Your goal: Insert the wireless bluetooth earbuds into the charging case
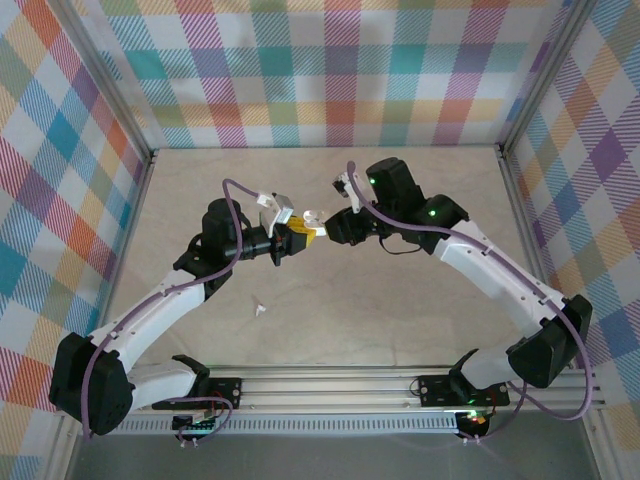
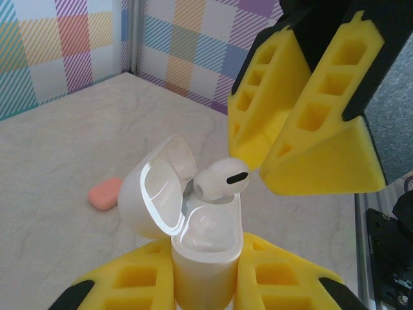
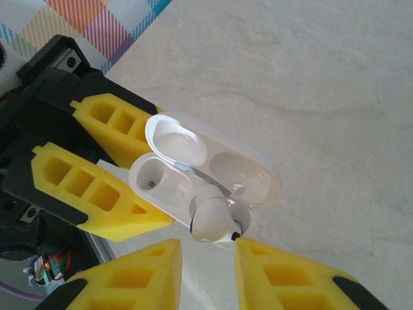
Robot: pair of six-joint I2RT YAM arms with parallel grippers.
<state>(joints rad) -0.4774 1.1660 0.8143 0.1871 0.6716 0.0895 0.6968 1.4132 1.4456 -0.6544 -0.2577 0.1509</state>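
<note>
Left end effector [image 1: 288, 238]: clenched on the white charging case [image 2: 203, 271], lid open, held off the table [image 1: 400, 310].
Right end effector [image 3: 205, 252]: closing towards a white earbud [image 2: 219, 181] at one case socket.
Table: pale, marbled; a pink object [image 2: 105, 192] and a small white item [image 1: 260, 308] lie well apart from both end effectors.
Edges: plaid walls [image 1: 330, 70] on three sides; aluminium rail [image 1: 330, 385] at the near edge.
Open room: bare table surface ahead and to both sides.
</note>
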